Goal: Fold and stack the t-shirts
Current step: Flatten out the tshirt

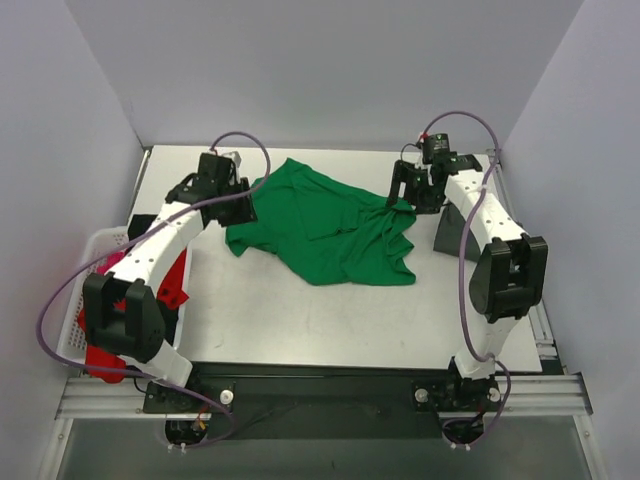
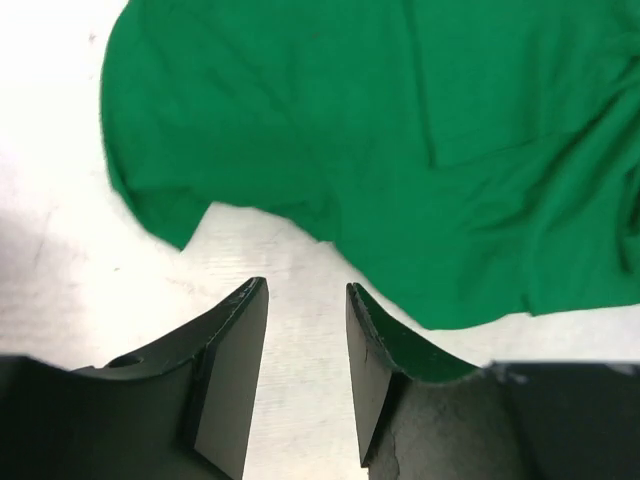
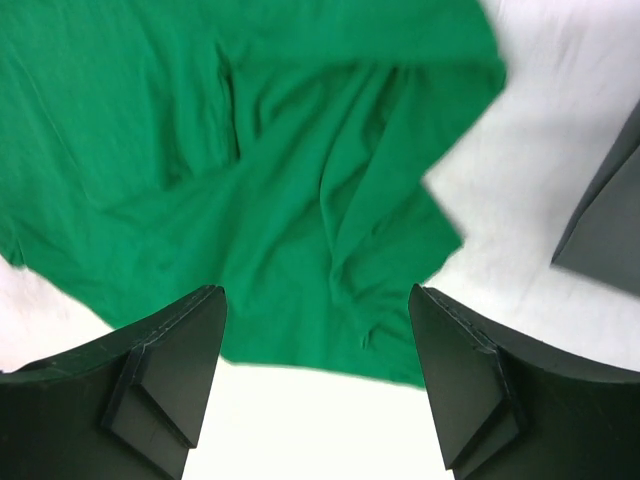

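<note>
Presently the green t-shirt is found lying crumpled in the upper middle of the surface, half spread, with deep folds gathered toward its right side. The left pincer is seen raised over the shirt's left edge, its jaws parted by a narrow gap; only bare surface shows between them, and nothing is gripped. The right pincer is held over the bunched right portion with its jaws wide apart, likewise empty.

The cloth is judged to be light, limp and without stiffness, so it can be expected to sag and drag wherever it is not supported. It may be creased further if it is pulled from a single point. A hold is best taken at two outer edges or corners at once, a hem or a shoulder, one per pincer, so that the fabric can be drawn flat.

Red garments are seen in a white basket at the left of the frame.
</note>
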`<state>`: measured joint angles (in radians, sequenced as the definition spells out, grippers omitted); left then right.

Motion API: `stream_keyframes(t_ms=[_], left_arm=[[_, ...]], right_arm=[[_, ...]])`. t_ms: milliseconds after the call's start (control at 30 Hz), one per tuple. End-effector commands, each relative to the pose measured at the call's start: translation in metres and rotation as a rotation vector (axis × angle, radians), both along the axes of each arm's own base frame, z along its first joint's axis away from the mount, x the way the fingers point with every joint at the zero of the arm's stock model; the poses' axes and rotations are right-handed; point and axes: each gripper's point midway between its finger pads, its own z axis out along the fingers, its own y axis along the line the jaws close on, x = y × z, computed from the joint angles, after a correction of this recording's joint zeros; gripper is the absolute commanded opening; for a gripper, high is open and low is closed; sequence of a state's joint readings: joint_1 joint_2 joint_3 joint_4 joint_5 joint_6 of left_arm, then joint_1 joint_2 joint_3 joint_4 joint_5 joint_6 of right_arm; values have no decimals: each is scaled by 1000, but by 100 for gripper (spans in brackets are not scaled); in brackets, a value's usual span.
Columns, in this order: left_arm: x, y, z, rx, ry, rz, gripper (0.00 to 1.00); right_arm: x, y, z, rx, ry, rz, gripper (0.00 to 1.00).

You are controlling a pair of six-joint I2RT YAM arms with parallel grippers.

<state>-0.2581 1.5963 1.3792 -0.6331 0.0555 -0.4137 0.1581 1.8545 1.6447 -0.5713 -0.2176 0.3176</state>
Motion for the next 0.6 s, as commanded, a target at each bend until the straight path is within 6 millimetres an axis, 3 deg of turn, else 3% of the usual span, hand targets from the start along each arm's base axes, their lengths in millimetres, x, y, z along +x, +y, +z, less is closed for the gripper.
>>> stream_keyframes(t_ms=[0,167,567], left_arm=[[-28,40,-43,147,109,102,47],[-37,56,-66,184,156,174,47],[-21,47,-117,40,209,193,46]], right_arm=[[-27,10,10,57,12,11,75],[-49,16,4,99,41,12,74],[-85,15,-9,111,83,13,74]])
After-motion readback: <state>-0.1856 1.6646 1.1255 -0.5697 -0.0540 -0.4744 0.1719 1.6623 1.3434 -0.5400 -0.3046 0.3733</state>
